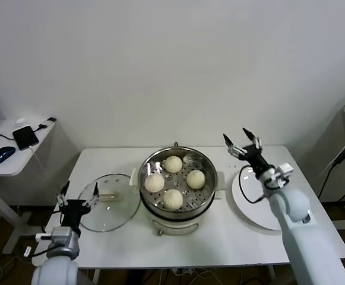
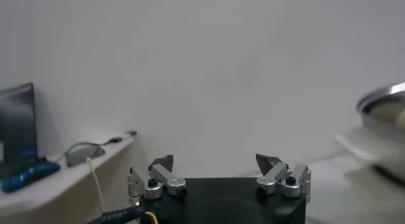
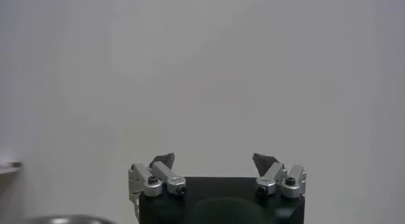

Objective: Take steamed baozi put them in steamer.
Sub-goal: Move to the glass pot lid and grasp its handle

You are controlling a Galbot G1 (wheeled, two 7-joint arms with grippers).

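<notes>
Four steamed baozi [image 1: 173, 181] inside the steamer [image 1: 203, 162], all resting on its perforated steel tray: one toward the wall, one toward the robot, one on the left, one on the right, each apart from its neighbours. Steamer standing near the middle of the white table [image 1: 220, 237], on a white base with side handles. Just beside it on the left, a round glass lid [image 1: 116, 208] lying flat on the table, with a cream handle on top. On the right side of the steamer, a flat white plate [image 1: 252, 211] with nothing on it, partly hidden behind the right arm and crossed by a black cable. Left gripper [image 1: 77, 196] raised above the left table edge, next to the glass lid, fingers spread wide and holding nothing; same wide gap visible in the left wrist view [image 2: 218, 165], with a part of the steel rim [image 2: 380, 102] at the side. Right gripper [image 1: 241, 141] raised above the far right part of the table, beyond the plate, also spread wide and empty [image 3: 215, 163]. Far left, a small side table [image 1: 9, 163] carrying a blue mouse [image 1: 2, 154] and a black phone [image 1: 25, 137].
</notes>
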